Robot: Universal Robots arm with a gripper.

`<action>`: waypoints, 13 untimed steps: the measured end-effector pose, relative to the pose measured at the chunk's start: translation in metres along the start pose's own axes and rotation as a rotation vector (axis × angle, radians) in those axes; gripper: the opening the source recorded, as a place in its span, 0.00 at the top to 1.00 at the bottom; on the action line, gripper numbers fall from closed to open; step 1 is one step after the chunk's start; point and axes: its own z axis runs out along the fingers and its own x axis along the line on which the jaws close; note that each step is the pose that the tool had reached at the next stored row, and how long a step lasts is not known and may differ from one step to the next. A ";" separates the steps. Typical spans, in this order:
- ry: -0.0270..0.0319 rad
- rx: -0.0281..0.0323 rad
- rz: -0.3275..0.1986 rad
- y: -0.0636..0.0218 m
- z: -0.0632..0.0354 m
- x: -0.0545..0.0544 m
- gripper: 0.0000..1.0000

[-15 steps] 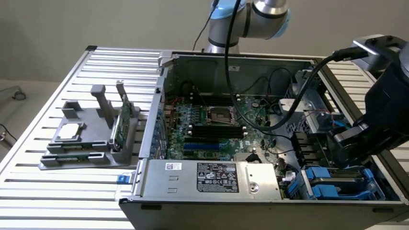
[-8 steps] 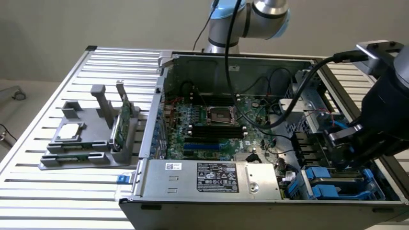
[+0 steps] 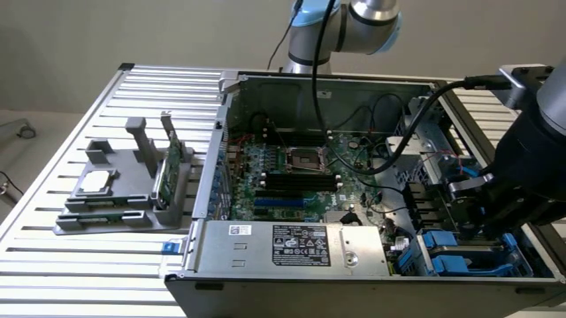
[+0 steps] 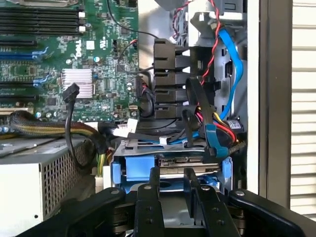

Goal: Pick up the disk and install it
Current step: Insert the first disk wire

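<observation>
The claw point(image 4: 172, 177) is right at the disk point(image 4: 168, 161), which sits in its blue frame in the bay directly in front of it. I cannot tell if the claw grips it or is released. Just beyond, loose cables point(image 4: 197, 118) hang over the bay. I think a push could pinch them, or a tilted disk could jam. The green board point(image 4: 98, 54), farther away, seems safe.
</observation>
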 end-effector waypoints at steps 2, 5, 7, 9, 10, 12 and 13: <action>-0.0019 0.0033 0.036 -0.0001 0.0017 0.000 0.67; -0.0046 0.0074 0.091 -0.0002 0.0044 0.000 0.67; -0.0064 0.0099 0.127 -0.0003 0.0061 0.001 0.67; -0.0080 0.0112 0.162 -0.0004 0.0076 0.001 0.67; -0.0088 0.0113 0.178 -0.0004 0.0082 0.001 0.67; -0.0100 0.0110 0.210 -0.0005 0.0093 0.001 0.67; -0.0105 0.0102 0.225 -0.0005 0.0097 0.001 0.67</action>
